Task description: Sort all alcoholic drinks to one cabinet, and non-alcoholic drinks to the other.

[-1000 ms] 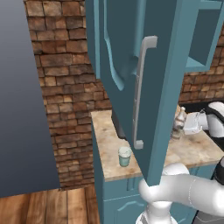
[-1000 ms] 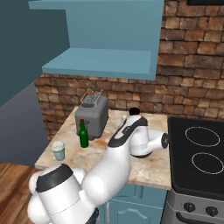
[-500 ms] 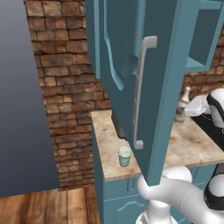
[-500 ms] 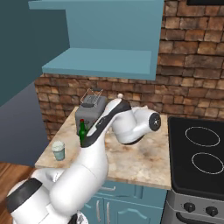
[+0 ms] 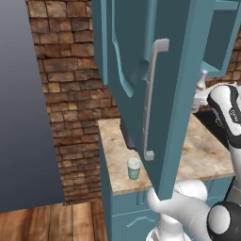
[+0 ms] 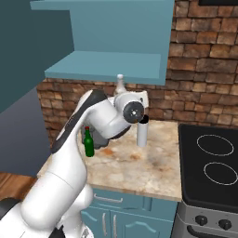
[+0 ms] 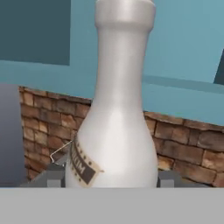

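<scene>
My gripper (image 6: pixel 122 96) is shut on the cream-white narrow-necked bottle (image 6: pixel 120 82), an alcoholic drink, and holds it upright above the counter, just under the open cabinet's shelf (image 6: pixel 107 65). In the hand view the bottle (image 7: pixel 116 127) stands between my fingertips (image 7: pixel 54 177). Its neck (image 5: pixel 202 80) also shows beside the cabinet door. The white flask with a black cap (image 6: pixel 142 131) stands on the counter to the right of my hand. The small pale lidded cup (image 5: pixel 134 168) sits near the counter's front left corner.
A green bottle with a red cap (image 6: pixel 88 142) stands on the counter at the left. An open teal cabinet door (image 5: pixel 150 94) with a long handle hangs close in front in the left base view. A black stove (image 6: pixel 209 162) adjoins the counter (image 6: pixel 139 167) on the right.
My arm has swung left and lifted the cream bottle from counter height up to just below the cabinet shelf. The grip has stayed the same.
</scene>
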Motion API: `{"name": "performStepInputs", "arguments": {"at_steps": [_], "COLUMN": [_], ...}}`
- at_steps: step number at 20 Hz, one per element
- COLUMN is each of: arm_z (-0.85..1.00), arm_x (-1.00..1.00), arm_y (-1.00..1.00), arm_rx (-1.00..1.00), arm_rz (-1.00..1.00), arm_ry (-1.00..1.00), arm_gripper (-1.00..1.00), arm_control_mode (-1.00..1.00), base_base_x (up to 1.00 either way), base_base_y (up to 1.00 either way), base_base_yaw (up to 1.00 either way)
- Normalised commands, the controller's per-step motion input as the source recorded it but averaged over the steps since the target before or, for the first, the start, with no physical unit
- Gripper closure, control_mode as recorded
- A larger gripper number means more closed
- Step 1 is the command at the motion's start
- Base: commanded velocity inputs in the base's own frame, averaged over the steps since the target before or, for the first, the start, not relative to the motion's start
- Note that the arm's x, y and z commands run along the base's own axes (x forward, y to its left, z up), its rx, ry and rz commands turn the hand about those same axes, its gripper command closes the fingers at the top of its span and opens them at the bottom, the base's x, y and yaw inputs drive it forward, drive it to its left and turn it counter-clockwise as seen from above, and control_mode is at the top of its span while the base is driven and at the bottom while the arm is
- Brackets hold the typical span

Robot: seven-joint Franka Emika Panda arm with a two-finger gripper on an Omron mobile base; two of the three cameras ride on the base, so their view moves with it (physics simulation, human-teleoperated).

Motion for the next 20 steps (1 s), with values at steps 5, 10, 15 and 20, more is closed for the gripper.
{"name": "performStepInputs", "arguments": {"at_steps": [5, 10, 15, 20], "arm_z": [1.0, 0.95, 0.47, 0.15], "arm_x": [0.0, 0.0, 0.28, 0.25], "arm_y": [-0.02, -0.19, -0.05, 0.0], "arm_rx": [-0.01, -0.03, -0.07, -0.04], "arm_rz": [-0.09, -0.11, -0.11, -0.1], "arm_ry": [-0.02, -0.04, -0.01, -0.08], "arm_gripper": [1.0, 1.0, 1.0, 1.0], "arm_control_mode": [-1.0, -1.0, -1.0, -1.0], "base_base_x": [0.0, 0.0, 0.0, 0.0], "base_base_y": [0.0, 0.0, 0.0, 0.0], "base_base_yaw": [0.0, 0.0, 0.0, 0.0]}}
